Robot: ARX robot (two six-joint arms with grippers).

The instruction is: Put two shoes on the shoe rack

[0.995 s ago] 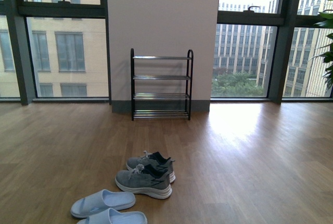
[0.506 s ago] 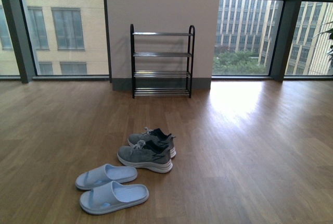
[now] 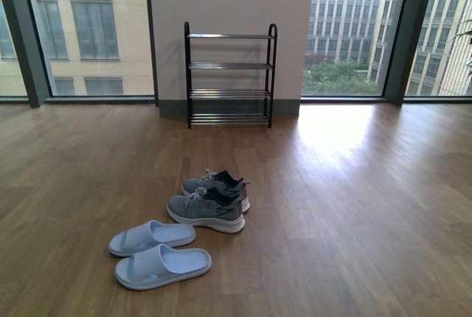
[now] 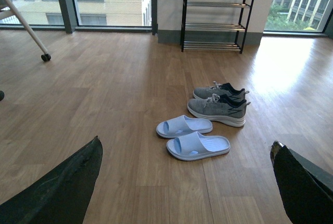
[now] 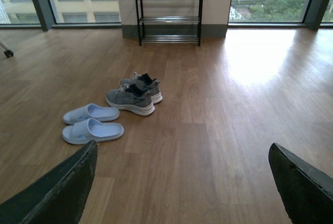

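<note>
Black and dull-surfaced, the two fingers (image 4: pixel 62 193) of my left claw (image 4: pixel 186 146) stand wide apart with nothing between them, and my right claw (image 5: pixel 182 146) is spread just as wide and just as empty; both hang above the bare wooden floor (image 3: pixel 354 206), well short of any shoe. In the last second my front view has dipped and steadied. The shoe rack (image 3: pixel 228 65) has climbed toward the top of the picture, and the pale blue slides (image 3: pixel 162 265), cut off at the near edge a second ago, now show whole. Nothing on the floor has shifted, so I judge I am only settling my look before the first reach, with the whole task ahead. The slides are smooth moulded rubber, broad-strapped and open-toed, lying side by side at the near left. Just beyond them to the right sit the grey sneakers (image 3: pixel 210 203), soft knit with laces, thick white soles and dark collars, one touching the other, toes pointing left. Far behind, against a plain wall panel (image 3: pixel 228 0) between tall windows (image 3: pixel 81 37), the rack stands empty: black round-topped side frames and four shelves of thin shiny bars.
</note>
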